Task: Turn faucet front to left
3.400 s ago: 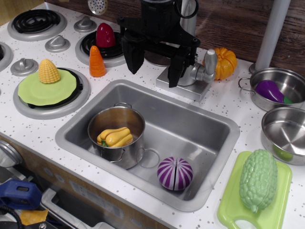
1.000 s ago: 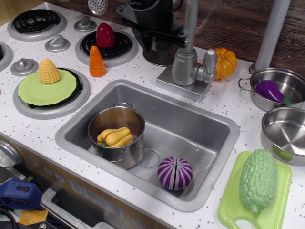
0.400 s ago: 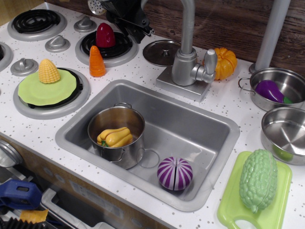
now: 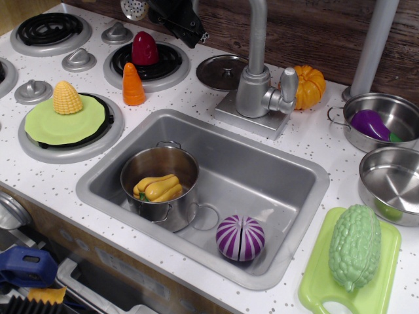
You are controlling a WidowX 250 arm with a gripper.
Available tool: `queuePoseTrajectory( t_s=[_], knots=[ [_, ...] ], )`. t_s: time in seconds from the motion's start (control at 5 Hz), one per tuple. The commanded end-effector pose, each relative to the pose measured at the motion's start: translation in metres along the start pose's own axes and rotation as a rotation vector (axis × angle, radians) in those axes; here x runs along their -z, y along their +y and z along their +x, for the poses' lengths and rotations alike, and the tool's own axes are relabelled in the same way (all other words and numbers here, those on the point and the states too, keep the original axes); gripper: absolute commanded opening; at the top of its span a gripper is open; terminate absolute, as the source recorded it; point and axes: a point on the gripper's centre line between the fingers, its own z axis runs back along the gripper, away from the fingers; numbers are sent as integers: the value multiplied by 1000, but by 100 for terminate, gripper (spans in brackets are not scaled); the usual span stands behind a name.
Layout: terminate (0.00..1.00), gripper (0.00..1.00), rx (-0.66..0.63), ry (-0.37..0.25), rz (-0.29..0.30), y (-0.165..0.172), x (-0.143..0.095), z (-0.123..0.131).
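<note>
White speckled counter (image 4: 196,98), faucet (image 4: 256,91) behind sink (image 4: 308,171), black claw (image 4: 186,26) at top edge, grip unclear

White speckled bench (image 4: 308,140). Silver-grey gooseneck toy faucet (image 4: 258,88). Purple ball with white stripes (image 4: 240,238). Yellow corn cob (image 4: 67,97) on lime-green round plate (image 4: 46,125). Orange carrot cone (image 4: 133,84), dark red pepper (image 4: 145,49), orange pumpkin (image 4: 309,86), bumpy pale-green gourd (image 4: 355,246).

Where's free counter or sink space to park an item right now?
Sink floor right of the pot and behind the purple onion is bare. The counter strip between sink and green plate is narrow. Right side is crowded: two pans, cutting board.
</note>
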Motion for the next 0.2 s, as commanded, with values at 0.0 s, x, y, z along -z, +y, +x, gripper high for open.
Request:
queuePoseTrajectory(
  t_s=[0.0],
  knots=[
    [100,0,28,-30,85,30,2,-4]
  ],
)
